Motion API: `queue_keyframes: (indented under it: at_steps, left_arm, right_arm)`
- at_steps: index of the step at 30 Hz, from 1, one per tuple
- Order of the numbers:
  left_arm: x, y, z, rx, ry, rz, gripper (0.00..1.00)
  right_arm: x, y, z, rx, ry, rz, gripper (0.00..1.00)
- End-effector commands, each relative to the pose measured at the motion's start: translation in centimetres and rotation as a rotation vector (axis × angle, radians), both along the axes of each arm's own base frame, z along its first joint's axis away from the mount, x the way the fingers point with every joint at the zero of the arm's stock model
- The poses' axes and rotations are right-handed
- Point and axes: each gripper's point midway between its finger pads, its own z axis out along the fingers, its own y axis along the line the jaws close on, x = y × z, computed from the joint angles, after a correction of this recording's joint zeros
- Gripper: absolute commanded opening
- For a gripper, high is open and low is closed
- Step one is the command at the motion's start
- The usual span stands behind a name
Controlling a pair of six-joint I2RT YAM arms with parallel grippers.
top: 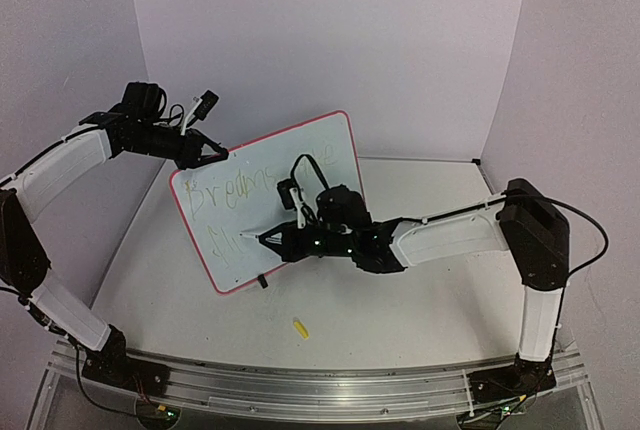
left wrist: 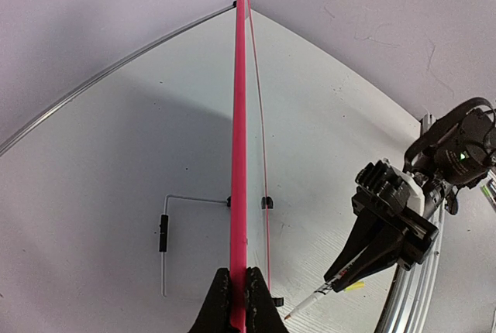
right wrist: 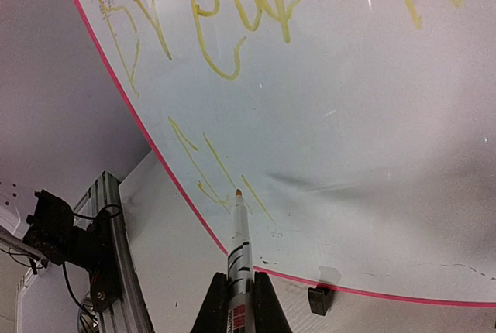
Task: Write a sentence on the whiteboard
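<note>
Glossy white whiteboard (top: 322, 155) with pink-red border, upright at frame centre, yellow handwriting (top: 235, 193) on it, left gripper (top: 214, 154) clamped on its upper-left edge, right gripper (top: 284, 241) closed around a white marker (right wrist: 239, 228), tip by the lower-left strokes

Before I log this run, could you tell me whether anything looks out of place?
A small yellow piece, possibly a marker cap, lies loose on the table in front of the whiteboard, touching nothing else.
</note>
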Motion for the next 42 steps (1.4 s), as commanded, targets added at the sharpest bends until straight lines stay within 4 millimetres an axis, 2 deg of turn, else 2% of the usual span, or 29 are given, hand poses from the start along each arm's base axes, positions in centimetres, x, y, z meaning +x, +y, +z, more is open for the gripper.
queue_keyframes:
  at_steps: [1, 7, 16, 25, 36, 42]
  left_arm:
    - [-2.6, -2.0, -5.2, 0.055, 0.166, -0.096, 0.00]
    - [-2.6, -1.9, -5.3, 0.058, 0.168, -0.095, 0.00]
    - [-2.5, -1.9, -5.5, 0.060, 0.173, -0.095, 0.00]
    - [-2.5, -1.9, -5.6, 0.062, 0.175, -0.094, 0.00]
    - [-2.5, -2.0, -5.6, 0.062, 0.175, -0.095, 0.00]
    - [-2.5, -2.0, -5.7, 0.062, 0.178, -0.096, 0.00]
  right_arm:
    - [1.1, 0.0, 2.8, 0.102, 0.000, 0.024, 0.00]
    - [1.9, 0.1, 2.2, 0.111, 0.021, 0.033, 0.00]
    - [2.1, 0.0, 1.1, 0.097, 0.048, 0.032, 0.00]
    - [3.5, -0.2, 0.6, 0.099, 0.062, -0.012, 0.00]
    - [3.7, 0.6, 0.7, 0.101, 0.050, 0.017, 0.00]
    - [3.3, 0.5, -0.6, 0.073, 0.072, 0.030, 0.00]
